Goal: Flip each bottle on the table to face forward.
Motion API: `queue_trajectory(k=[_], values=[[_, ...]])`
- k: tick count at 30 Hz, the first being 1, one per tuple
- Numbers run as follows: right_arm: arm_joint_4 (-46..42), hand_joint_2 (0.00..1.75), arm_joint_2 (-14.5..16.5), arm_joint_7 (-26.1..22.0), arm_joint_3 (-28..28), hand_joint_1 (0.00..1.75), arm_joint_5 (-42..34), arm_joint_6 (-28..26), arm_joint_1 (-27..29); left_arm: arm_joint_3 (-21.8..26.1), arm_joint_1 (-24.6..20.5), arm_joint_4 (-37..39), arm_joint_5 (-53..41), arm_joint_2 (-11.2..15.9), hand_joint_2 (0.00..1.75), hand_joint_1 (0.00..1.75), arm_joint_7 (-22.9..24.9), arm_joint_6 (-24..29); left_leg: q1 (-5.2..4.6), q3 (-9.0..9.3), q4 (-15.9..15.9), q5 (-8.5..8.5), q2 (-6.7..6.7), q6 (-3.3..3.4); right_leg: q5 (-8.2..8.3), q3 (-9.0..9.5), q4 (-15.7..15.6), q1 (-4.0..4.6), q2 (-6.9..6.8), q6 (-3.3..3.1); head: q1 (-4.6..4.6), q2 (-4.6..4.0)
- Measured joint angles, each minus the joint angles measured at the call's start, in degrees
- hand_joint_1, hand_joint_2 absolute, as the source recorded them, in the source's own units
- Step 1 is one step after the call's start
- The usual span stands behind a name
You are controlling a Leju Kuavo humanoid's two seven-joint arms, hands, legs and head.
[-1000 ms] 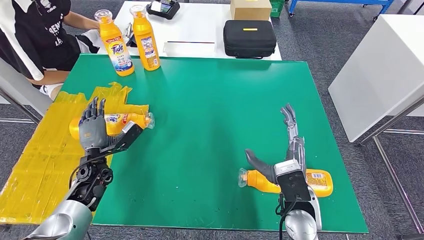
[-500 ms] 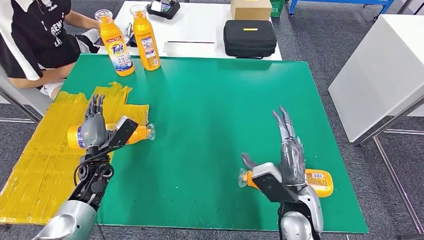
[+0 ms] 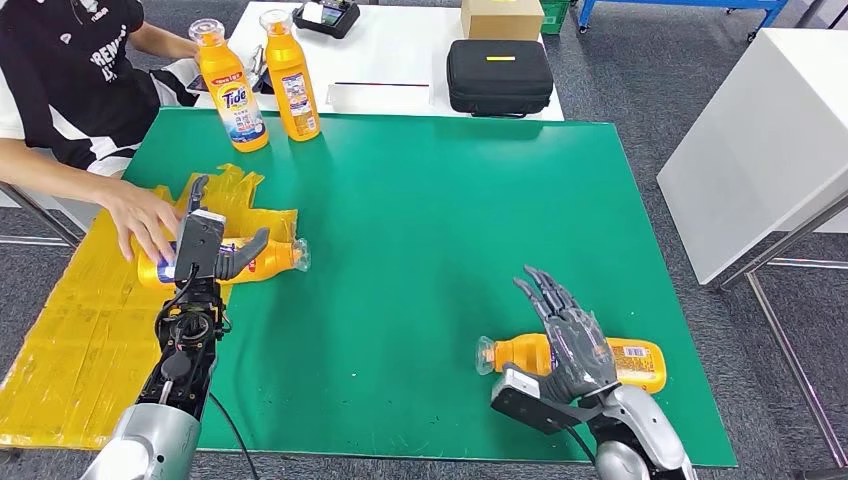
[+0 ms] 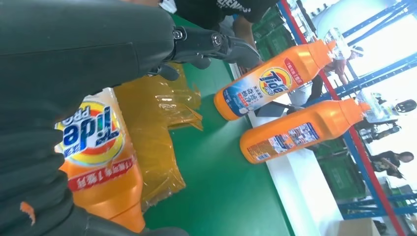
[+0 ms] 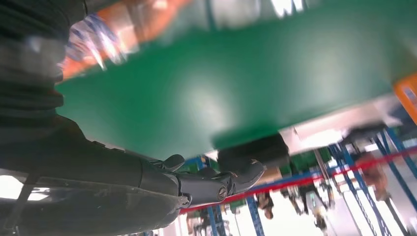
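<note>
Both hands are at lying bottles: left hand [image 3: 205, 252] grips one bottle [image 3: 262, 260], right hand [image 3: 570, 345] spreads wide over the other bottle [image 3: 630, 362].

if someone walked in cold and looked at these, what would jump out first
Probably the orange detergent bottles against the green table: two upright bottles at the far left edge, one lying on the yellow plastic sheet and one lying bottle at the near right. At the lying bottle on the sheet, the left hand and a person's hand both meet; the right hand spreads over the other.
</note>
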Motion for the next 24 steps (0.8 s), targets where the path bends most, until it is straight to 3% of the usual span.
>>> queue_trajectory(k=[9,17,24], values=[[2.5,1.75,-7.8,-6.0,-2.8,0.00,-1.5,5.1,3.4,-1.9,-0.5,0.2,4.4,-0.1,1.75,0.00,-0.5,-0.2,-0.05,-0.03,0.0,-0.04,0.01,0.01,0.01,-0.01,0.0,-0.02,0.02,0.02,0.01,0.00],[7.4,1.75,-11.6,-9.1,-4.8,0.00,-2.3,8.8,3.2,-2.9,-0.9,1.0,6.9,0.0,1.75,0.00,-1.6,0.2,-0.04,-0.02,0.0,-0.03,0.00,0.01,0.02,0.01,0.0,-0.02,0.01,0.02,0.01,0.00],[9.7,1.75,-12.6,-9.4,-5.1,0.00,-2.4,8.9,3.2,-3.1,-1.2,1.5,7.1,0.1,1.75,0.00,-1.7,0.2,-0.04,-0.03,0.0,-0.04,0.01,0.01,0.00,0.01,0.0,-0.01,0.00,0.02,0.01,0.00]])
